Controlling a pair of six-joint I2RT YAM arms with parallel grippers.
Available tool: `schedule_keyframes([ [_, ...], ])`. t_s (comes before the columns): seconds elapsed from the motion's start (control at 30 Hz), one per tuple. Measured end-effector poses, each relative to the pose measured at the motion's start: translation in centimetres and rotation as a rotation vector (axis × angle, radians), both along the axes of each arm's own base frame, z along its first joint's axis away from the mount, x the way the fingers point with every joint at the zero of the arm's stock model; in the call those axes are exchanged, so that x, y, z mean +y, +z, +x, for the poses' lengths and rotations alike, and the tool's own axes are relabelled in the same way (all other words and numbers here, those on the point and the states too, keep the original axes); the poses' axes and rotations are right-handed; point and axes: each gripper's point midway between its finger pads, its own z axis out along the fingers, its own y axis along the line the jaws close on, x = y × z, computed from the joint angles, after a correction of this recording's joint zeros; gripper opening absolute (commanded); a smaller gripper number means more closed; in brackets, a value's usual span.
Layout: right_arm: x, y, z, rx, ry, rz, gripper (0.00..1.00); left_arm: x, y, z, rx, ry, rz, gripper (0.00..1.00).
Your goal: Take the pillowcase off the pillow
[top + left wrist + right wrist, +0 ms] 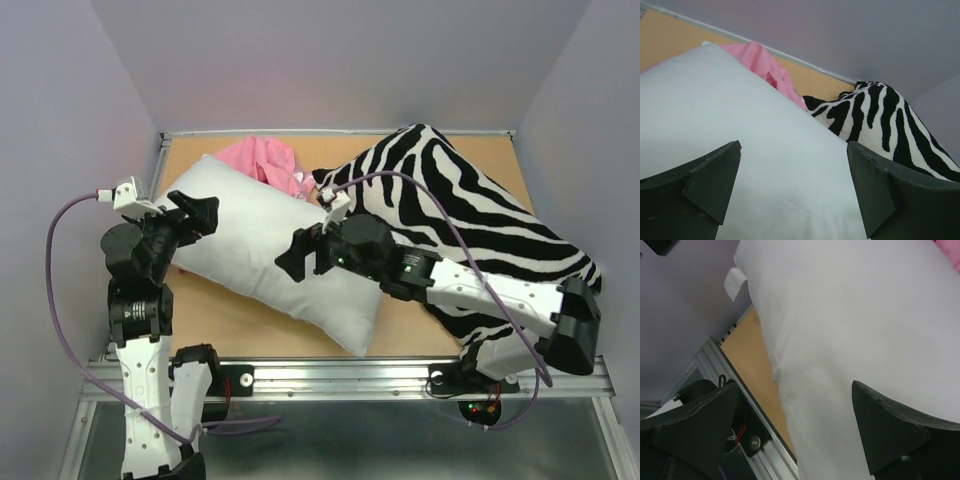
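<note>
The plain white pillow (pixel 262 255) lies bare and diagonal on the wooden table. The pink satin pillowcase (pixel 262 162) lies crumpled behind it at the back edge, off the pillow; it also shows in the left wrist view (pixel 765 65). My left gripper (pixel 197 215) is open and empty over the pillow's left end, with white pillow (pixel 765 130) between its fingers. My right gripper (pixel 293 255) is open and empty over the pillow's middle, and the pillow (pixel 850 320) fills much of its view.
A black-and-white zebra-striped pillow (pixel 470 215) lies at the right, partly under my right arm; it also shows in the left wrist view (pixel 875 117). The table's metal front rail (pixel 330 375) runs along the near edge. Grey walls enclose the table.
</note>
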Motion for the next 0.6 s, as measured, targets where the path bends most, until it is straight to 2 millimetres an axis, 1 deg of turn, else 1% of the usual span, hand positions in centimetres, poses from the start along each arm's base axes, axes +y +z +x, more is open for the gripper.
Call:
schedule_keyframes([
  [0.1, -1.7, 4.1, -0.5, -0.042, -0.015, 0.080, 1.00, -1.1, 0.7, -0.4, -0.034, -0.048, 0.019, 0.99],
  [0.2, -4.0, 7.2, -0.8, -0.084, -0.056, 0.129, 1.00, -2.5, 1.7, -0.5, -0.062, -0.098, 0.035, 0.99],
  [0.23, -5.3, 8.5, -0.8, -0.104, -0.087, 0.146, 1.00, -3.4, 2.0, -0.5, -0.066, -0.131, 0.039, 0.99],
  [0.27, -6.0, 9.1, -0.9, -0.112, -0.100, 0.155, 1.00, -4.6, 2.0, -0.2, -0.060, -0.169, 0.042, 0.99],
  [0.33, -7.9, 9.9, -0.9, -0.131, -0.148, 0.167, 1.00, -6.3, 1.8, 0.1, -0.051, -0.218, 0.051, 0.99],
  [0.4, -9.7, 10.1, -1.0, -0.138, -0.187, 0.164, 1.00, -7.3, 1.7, 0.1, -0.050, -0.241, 0.058, 0.99],
  [0.5, -11.9, 10.3, -1.2, -0.144, -0.240, 0.158, 1.00, -8.0, 1.1, 0.5, -0.030, -0.238, 0.073, 0.99],
  [0.6, -13.3, 9.9, -1.1, -0.146, -0.281, 0.142, 1.00, -7.9, 1.2, 0.6, -0.038, -0.223, 0.082, 0.99],
])
